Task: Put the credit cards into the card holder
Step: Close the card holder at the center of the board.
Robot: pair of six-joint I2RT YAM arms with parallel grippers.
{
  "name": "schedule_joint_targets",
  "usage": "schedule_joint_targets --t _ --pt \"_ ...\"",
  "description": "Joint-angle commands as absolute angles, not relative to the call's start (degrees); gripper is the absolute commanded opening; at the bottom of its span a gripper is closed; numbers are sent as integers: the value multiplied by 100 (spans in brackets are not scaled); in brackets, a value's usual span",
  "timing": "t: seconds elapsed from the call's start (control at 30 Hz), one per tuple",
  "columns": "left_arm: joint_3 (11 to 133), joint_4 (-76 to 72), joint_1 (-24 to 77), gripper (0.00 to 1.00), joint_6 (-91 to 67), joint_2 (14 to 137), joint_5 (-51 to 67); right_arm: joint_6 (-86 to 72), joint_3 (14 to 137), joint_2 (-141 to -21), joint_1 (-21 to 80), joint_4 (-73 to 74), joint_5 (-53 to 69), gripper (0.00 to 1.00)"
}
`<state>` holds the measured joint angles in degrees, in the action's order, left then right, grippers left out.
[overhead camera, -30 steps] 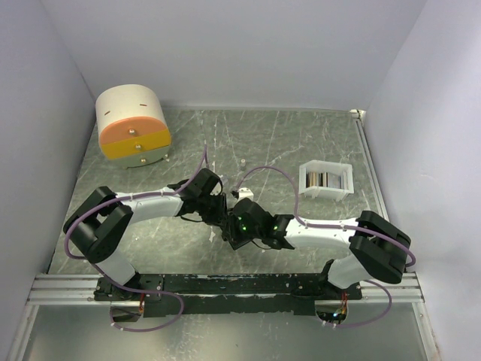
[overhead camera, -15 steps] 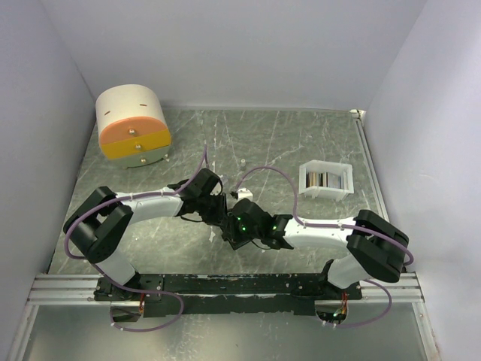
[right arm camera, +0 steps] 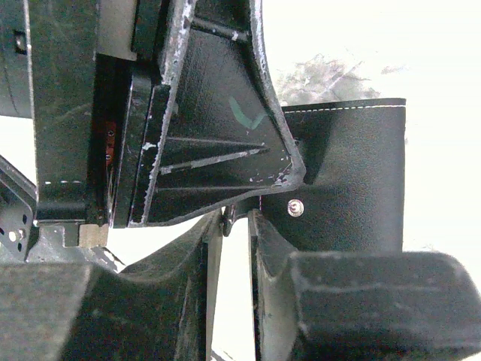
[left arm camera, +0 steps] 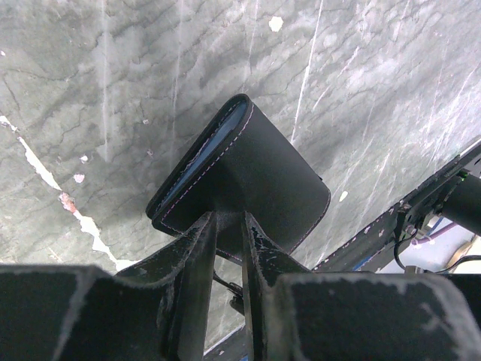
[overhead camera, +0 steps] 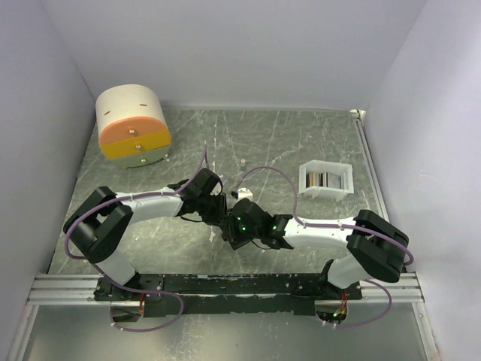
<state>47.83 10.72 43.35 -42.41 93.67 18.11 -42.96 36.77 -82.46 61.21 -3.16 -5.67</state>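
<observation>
1. Top external: fixed high above and behind the arm bases, facing down and forward. Far enough back to take in the whole table (overhead camera: 301, 143), with the drawer box (overhead camera: 132, 124) and white tray (overhead camera: 326, 180).
2. Left wrist: set behind the left gripper (left arm camera: 229, 222), aimed steeply down past its own fingers. Close to the card holder (left arm camera: 248, 177), with table beyond.
3. Right wrist: set behind the right gripper (right arm camera: 237, 218), looking along its fingers. Extremely close, frame crowded, background washed out.
4. Shared: card holder in both wrist views, seen from different sides. Same mid-table spot in the overhead view, covered there by the two wrists.
</observation>
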Motion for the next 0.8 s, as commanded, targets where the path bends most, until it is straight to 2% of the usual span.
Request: schedule_joint_targets --t 0.0,0.63,0.77 --pt "4818 1047 4384 31 -4175 9451 1648 -4263 3834 -8179 6153 -375 -721 20" --pt "4810 1011 4385 31 -4175 9500 1670 -4259 3848 -8079 6152 -370 -771 15" --pt "4821 1026 4385 31 -4169 9497 1663 -4222 3812 -8047 6157 -408 -801 1"
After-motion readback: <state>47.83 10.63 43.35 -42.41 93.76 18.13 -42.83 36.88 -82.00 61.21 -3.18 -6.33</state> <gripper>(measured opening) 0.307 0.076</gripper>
